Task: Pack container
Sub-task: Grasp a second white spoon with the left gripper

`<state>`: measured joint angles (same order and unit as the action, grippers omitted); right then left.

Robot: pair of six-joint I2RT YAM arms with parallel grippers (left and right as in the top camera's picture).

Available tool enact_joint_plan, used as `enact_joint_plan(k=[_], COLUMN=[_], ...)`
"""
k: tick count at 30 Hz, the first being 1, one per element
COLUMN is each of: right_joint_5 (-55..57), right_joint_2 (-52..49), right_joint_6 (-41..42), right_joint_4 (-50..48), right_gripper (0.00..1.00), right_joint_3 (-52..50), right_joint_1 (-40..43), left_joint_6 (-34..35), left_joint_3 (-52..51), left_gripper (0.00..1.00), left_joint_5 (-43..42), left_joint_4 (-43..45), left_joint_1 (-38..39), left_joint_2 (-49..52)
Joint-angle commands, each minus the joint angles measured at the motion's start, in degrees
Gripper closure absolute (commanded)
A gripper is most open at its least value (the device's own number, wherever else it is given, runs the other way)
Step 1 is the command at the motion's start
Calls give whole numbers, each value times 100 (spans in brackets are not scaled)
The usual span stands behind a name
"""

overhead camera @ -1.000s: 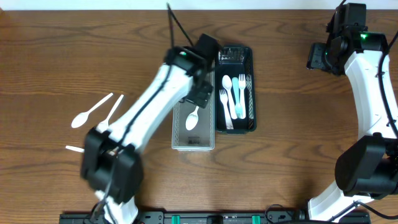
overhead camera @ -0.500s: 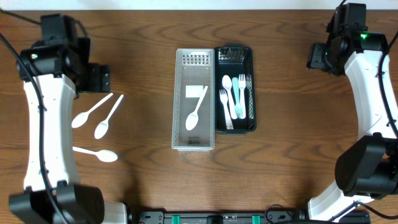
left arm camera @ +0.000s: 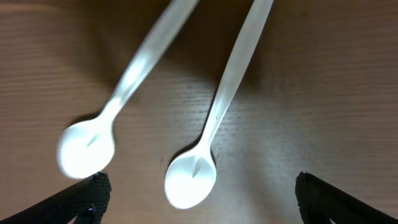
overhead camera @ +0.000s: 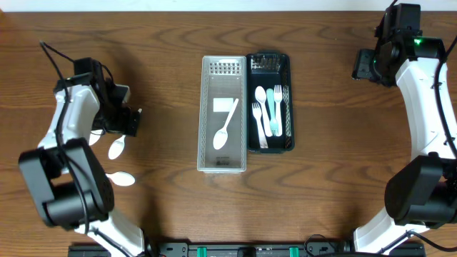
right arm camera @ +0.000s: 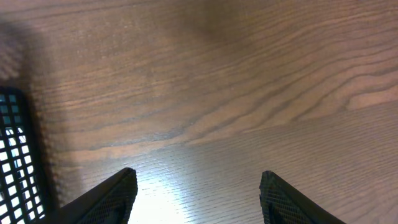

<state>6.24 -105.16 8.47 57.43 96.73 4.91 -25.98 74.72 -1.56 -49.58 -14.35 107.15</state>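
Observation:
A clear plastic container (overhead camera: 223, 164) at the table's centre holds one white spoon (overhead camera: 225, 125). A dark tray (overhead camera: 270, 146) beside it holds white and pale blue forks and spoons (overhead camera: 268, 108). My left gripper (overhead camera: 123, 123) is open low over loose white spoons at the left; one spoon bowl (overhead camera: 116, 148) shows below it and another spoon (overhead camera: 121, 178) lies nearer the front. In the left wrist view two spoons (left arm camera: 191, 177) (left arm camera: 86, 148) lie between my open fingers (left arm camera: 199, 198). My right gripper (overhead camera: 365, 66) is open and empty at the far right (right arm camera: 198, 193).
The dark tray's mesh corner (right arm camera: 13, 162) shows at the left of the right wrist view. Bare wood lies under the right gripper.
The left arm left the container, where it dropped a spoon, swung to the far left, and has now come down over the loose spoons. The right arm has not moved.

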Motion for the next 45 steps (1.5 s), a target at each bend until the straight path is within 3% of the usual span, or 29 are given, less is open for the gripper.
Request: enact_joint_plan(k=[1, 22, 25, 29, 34, 39, 45], right_joint_5=[20, 42, 44, 44, 44, 44, 42], right_joint_2=[4, 4, 4, 4, 4, 4, 4], right_joint_6=[-85, -87, -87, -87, -87, -87, -87], right_joint_4=[7, 90, 87, 85, 85, 85, 90], right_gripper=[34, 34, 33, 33, 33, 34, 33], right_joint_3=[52, 52, 52, 52, 52, 52, 52], right_joint_1=[39, 39, 39, 39, 39, 39, 39], left_joint_6=[-166, -208, -208, -205, -203, -181, -184], left_joint_3=[-4, -15, -15, -15, -15, -15, -15], left_gripper=[3, 3, 15, 43, 51, 80, 85], left_joint_5=[-83, -85, -85, -85, -87, -87, -87], left_joint_4=[87, 468, 404, 343, 337, 315, 317], left_joint_1=[0, 0, 0, 0, 0, 2, 0], left_joint_2=[354, 861, 861, 861, 861, 861, 859])
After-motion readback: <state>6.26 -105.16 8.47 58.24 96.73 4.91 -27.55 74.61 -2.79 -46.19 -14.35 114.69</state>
